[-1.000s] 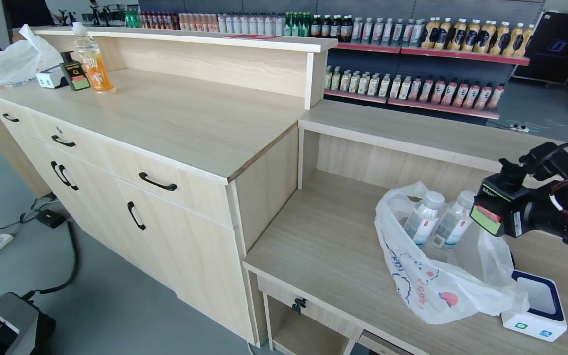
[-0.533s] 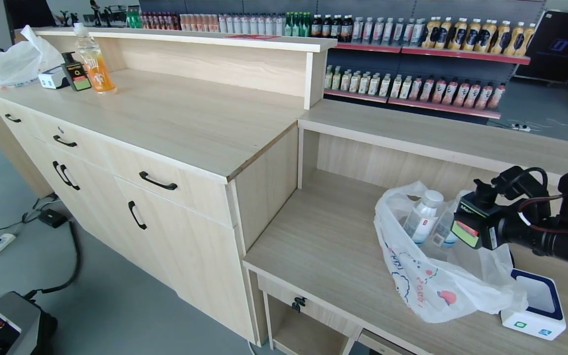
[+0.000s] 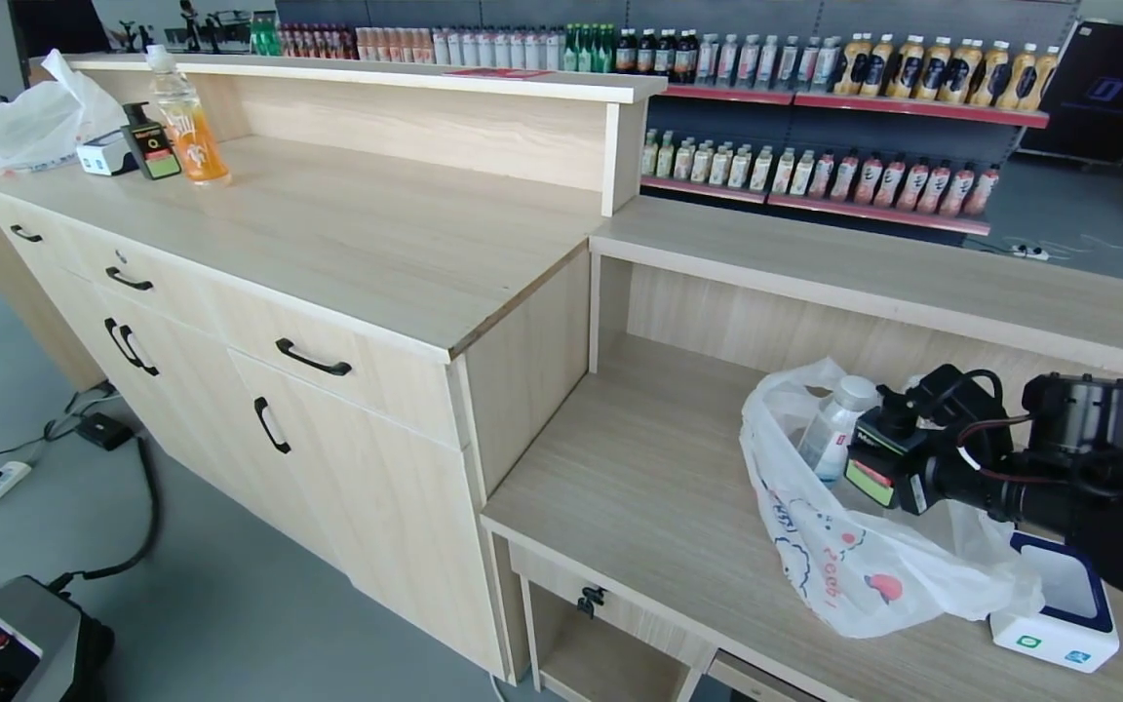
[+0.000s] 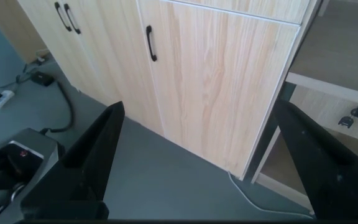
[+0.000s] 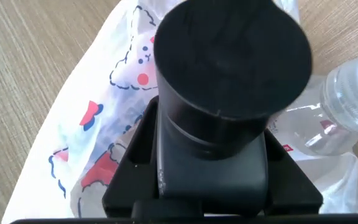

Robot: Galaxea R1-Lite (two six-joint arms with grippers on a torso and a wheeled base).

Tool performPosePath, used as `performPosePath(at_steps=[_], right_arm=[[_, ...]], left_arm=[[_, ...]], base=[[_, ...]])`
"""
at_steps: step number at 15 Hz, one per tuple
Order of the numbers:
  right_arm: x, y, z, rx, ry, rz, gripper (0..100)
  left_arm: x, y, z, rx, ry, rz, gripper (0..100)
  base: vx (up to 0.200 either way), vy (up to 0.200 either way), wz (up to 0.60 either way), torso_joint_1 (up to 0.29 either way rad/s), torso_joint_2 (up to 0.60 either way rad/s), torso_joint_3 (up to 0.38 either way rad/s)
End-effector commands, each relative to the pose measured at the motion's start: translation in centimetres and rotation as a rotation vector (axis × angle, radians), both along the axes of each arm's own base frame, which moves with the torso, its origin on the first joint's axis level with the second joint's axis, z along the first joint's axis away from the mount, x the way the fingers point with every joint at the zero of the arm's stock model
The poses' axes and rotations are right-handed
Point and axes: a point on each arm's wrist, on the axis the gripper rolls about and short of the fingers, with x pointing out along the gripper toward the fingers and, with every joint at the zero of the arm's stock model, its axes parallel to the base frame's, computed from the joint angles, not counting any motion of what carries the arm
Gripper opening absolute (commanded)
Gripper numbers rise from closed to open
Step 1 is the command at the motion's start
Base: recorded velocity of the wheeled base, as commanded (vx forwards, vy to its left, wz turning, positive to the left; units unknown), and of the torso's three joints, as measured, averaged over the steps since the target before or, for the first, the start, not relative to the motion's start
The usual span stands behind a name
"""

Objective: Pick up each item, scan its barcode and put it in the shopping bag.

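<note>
Shopping bag (image 3: 864, 575) is found on the lower surface (image 3: 639, 487), right side: white plastic w/ cartoon prints, mouth gaping upward. A clear bottle (image 3: 834, 424) w/ a white cap is seen inside it, toward the far edge, tilted.

Right gripper (image 3: 903, 460) is poised just above the bag's mouth and is clamped on a black bottle (image 3: 871, 478), its green-and-red label turned to the left. Whether the black bottle is touching the plastic can't be told. In the right wrist view a round black top is seen end-on, w/ the printed plastic beneath it and the clear bottle just beside it.

A white-and-blue scanner box (image 3: 1059, 609) is set at the near right, right up against the bag.

Left gripper (image 4: 197, 109) is hung low over the grey floor (image 4: 166, 180), in front of a wooden cabinet door (image 4: 222, 74), w/ its fingers spread wide apart.

On the raised surface (image 3: 328, 224), at the far left, an orange drink bottle (image 3: 186, 122), a small dark bottle (image 3: 150, 144), a white box (image 3: 101, 154) and a white bag (image 3: 25, 122) are grouped close together, well apart from the shopping bag. Drink shelves (image 3: 815, 73) are lined up across the far side.
</note>
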Motion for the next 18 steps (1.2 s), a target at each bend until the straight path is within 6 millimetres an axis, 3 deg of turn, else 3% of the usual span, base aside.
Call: performPosePath(at_steps=[1, 6, 18], right_arm=[[0.6, 0.0, -2.0, -0.014, 0.053, 0.009, 0], [1.6, 0.0, -3.4, -0.013, 0.042, 0.013, 0], [0.8, 0.1, -4.5, -0.008, 0.111, 0.013, 0]], left_arm=[[0.0, 0.0, 0.0, 0.0, 0.0, 0.001, 100], [0.0, 0.0, 0.0, 0.0, 0.0, 0.001, 100], [0.0, 0.0, 0.0, 0.0, 0.0, 0.001, 100]], base=[[0.0, 0.0, 0.0, 0.0, 0.0, 0.0], [0.0, 0.0, 0.0, 0.0, 0.0, 0.0], [0.0, 0.0, 0.0, 0.0, 0.0, 0.0]])
